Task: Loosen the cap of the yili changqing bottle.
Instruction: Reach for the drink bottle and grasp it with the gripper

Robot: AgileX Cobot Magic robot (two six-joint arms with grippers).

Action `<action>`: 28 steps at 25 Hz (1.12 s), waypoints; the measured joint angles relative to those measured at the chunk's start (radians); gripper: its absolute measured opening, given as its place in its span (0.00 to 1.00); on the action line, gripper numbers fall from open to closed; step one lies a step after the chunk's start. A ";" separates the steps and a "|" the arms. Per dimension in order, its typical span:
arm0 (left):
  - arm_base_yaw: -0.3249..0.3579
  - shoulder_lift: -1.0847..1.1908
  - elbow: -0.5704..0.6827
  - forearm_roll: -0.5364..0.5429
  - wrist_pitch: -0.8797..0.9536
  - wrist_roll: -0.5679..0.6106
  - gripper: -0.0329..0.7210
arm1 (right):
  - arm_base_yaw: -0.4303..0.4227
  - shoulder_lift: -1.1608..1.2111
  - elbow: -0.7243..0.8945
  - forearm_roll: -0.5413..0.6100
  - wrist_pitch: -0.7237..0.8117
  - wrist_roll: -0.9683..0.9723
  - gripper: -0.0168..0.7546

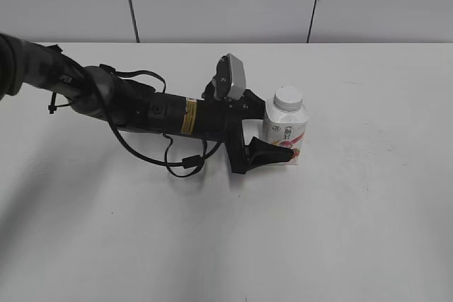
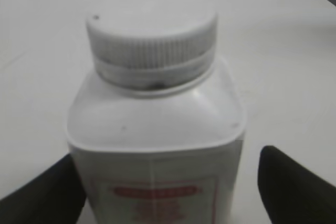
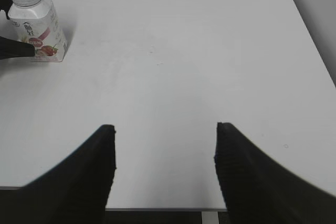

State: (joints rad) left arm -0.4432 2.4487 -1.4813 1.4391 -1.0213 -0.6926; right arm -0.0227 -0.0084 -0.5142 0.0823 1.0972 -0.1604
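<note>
Your left hand (image 1: 272, 129) brackets the bottle body; the cap is untouched.

The yili changqing bottle (image 1: 285, 134) stands upright on the bench (image 1: 368, 196), its cap (image 1: 288, 98) seated on the neck. Your left hand's fingers sit spread on either side of the body, low by the label, with a gap on at least one side, likely placed to steady the bottle against twisting. Your right hand (image 3: 165, 129) hangs open and empty, well apart from the bottle, free to come for the cap.
</note>
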 joint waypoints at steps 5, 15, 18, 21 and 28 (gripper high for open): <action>-0.018 0.029 -0.028 -0.020 -0.009 -0.002 0.83 | 0.000 0.000 0.000 0.000 0.000 0.000 0.64; -0.032 0.049 -0.032 -0.049 -0.002 -0.002 0.82 | 0.000 0.000 0.000 0.001 0.000 0.000 0.64; -0.032 0.049 -0.032 -0.053 -0.001 -0.002 0.78 | 0.000 0.000 0.000 0.000 0.000 0.000 0.64; -0.032 0.049 -0.032 -0.060 0.004 -0.002 0.72 | 0.000 0.000 0.000 0.000 0.000 0.000 0.64; -0.032 0.049 -0.033 -0.063 0.004 -0.002 0.60 | 0.000 0.000 0.000 0.000 0.000 0.000 0.64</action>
State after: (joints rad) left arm -0.4751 2.4972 -1.5147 1.3762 -1.0177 -0.6947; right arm -0.0227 -0.0084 -0.5142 0.0824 1.0972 -0.1604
